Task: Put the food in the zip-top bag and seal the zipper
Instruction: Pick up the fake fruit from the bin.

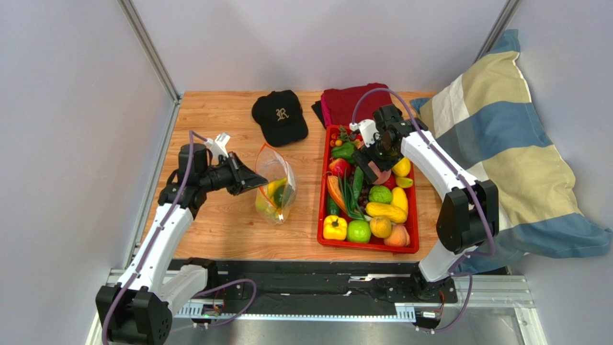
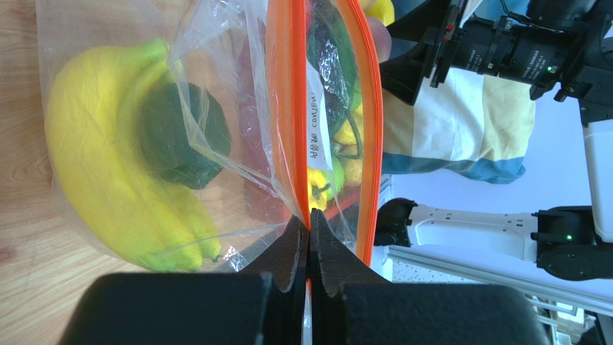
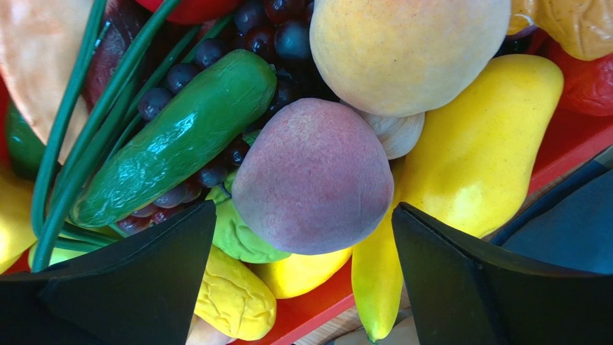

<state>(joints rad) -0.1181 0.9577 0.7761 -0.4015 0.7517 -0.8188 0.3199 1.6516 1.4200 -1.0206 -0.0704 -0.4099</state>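
Zip-top bag [image 1: 275, 183] of clear, floppy plastic sits on the wooden counter [image 1: 216, 223] much nearer the red plastic tray [image 1: 321, 208] than its left edge, well short of the near edge. Inside it lie a yellow toy banana bunch [image 2: 108, 165] and a dark green round piece [image 2: 180, 133], touching each other. The zipper [image 2: 291, 108], a narrow orange-red strip along the bag's mouth, shows as two lines that spread apart away from the left wrist camera, so the mouth gapes. The left tool [image 2: 309, 230] is clamped tight on the near end of that strip, where the two lines meet.

The right tool [image 3: 306, 215] hangs over the far half of the tray with its fingers spread wide, one on each side of a dusky pink peach-like fruit [image 3: 313, 176]. Beside that fruit lie a glossy green cucumber [image 3: 180, 136] and a yellow mango-like fruit [image 3: 482, 144]. A black cap [image 1: 279, 115] rests near the counter's far edge
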